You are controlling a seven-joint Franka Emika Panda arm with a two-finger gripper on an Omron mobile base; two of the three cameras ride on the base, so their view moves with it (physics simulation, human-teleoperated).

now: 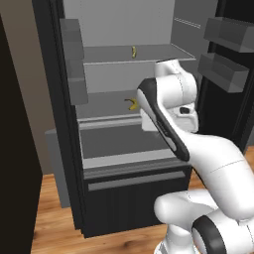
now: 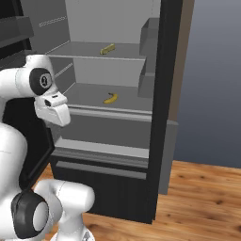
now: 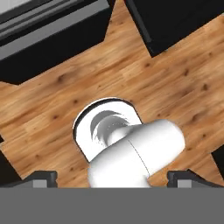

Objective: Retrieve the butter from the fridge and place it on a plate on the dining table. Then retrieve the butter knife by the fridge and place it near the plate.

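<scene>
Butter point(image 1: 133, 51) is lying on the fridge's point(image 1: 69, 149) upper shelf, top middle of the frame — not the curved banana point(image 1: 132, 103) below. My claw point(image 3: 112, 177) is spreading wide, holding nothing — I'm reaching up slowly.

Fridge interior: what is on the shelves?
In the open fridge, the butter lies on the upper shelf and a banana below; the arm covers part in the left base view.

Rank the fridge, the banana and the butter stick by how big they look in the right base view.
1. The fridge, by far the largest.
2. The banana on the middle shelf.
3. The butter on the shelf above.
The last two look nearly alike; the butter lies farther from the camera, so their order is unsure.
</scene>
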